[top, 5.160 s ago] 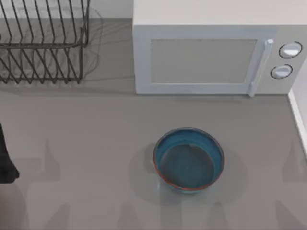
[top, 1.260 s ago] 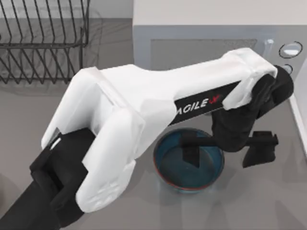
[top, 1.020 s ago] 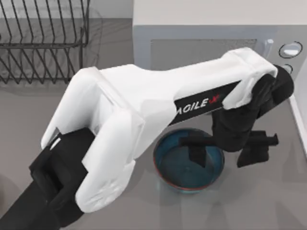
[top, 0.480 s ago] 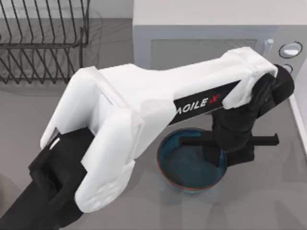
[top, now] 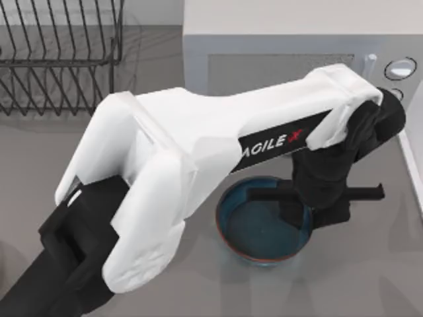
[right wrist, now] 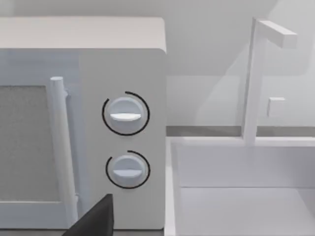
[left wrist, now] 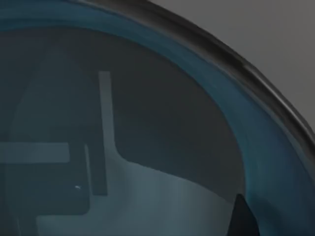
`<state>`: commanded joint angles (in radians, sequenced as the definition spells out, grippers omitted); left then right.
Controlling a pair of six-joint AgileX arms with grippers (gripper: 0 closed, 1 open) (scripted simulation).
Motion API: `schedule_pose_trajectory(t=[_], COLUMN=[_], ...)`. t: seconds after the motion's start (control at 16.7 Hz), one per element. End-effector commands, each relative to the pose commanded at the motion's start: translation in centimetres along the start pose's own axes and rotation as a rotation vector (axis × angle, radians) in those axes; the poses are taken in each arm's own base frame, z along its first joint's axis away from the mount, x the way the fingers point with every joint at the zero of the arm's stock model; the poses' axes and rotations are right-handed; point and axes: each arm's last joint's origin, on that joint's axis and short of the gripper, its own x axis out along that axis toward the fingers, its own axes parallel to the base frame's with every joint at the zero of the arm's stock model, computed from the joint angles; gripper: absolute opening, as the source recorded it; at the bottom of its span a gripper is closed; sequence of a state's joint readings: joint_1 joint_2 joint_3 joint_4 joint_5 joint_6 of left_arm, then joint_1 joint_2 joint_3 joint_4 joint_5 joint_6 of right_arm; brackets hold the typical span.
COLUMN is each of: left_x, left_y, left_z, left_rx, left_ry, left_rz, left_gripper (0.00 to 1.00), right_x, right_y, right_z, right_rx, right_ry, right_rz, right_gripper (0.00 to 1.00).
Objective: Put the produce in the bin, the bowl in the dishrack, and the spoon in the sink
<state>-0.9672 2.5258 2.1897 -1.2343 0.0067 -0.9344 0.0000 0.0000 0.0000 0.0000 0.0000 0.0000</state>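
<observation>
Grey tabletop (top: 152, 72) carries a white microwave (top: 277, 20) along the far edge and a dark wire dishrack (top: 59, 59) at the far left corner. You see the bowl (top: 254, 231), teal-blue with a thin reddish-brown rim, sitting upright on the tabletop in front of the microwave, right of centre.

Your left arm (top: 198, 158) stretches diagonally from the near left corner across to the bowl. Its end effector (top: 310, 205) is lowered over the bowl's right rim: one black finger (top: 291, 210) is inside the bowl, the other sits just outside the wall, so the jaws are drawn in on the rim between them. Left wrist view: very close on the bowl's inner wall (left wrist: 256, 142), with a dark finger tip (left wrist: 241, 216) against it.

Right wrist view: microwave door handle (right wrist: 59, 147), two dials (right wrist: 125, 115), and a white sink (right wrist: 246, 196) with a tall faucet (right wrist: 256, 78) beside it. Right end effector state: you cannot tell.
</observation>
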Motion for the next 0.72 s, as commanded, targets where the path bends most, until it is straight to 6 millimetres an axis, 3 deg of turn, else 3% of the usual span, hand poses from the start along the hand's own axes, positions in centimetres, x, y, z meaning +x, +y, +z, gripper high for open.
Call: schedule_pose_trajectory(t=[0.3, 0.72], left_x=[-1.4, -8.6], left_y=[-0.6, -0.4], left_z=[0.2, 0.1], left_rx=[-0.002, -0.001], left_ry=[0.024, -0.005], left_rz=[0.035, -0.005], left_gripper=[0.00, 0.00], right_x=[0.0, 0.0], right_y=[0.0, 0.0], right_z=[0.0, 0.0], right_rx=[0.000, 0.000], right_ry=[0.000, 0.000], right_rz=[0.000, 0.000], right_gripper=[1.00, 1.00])
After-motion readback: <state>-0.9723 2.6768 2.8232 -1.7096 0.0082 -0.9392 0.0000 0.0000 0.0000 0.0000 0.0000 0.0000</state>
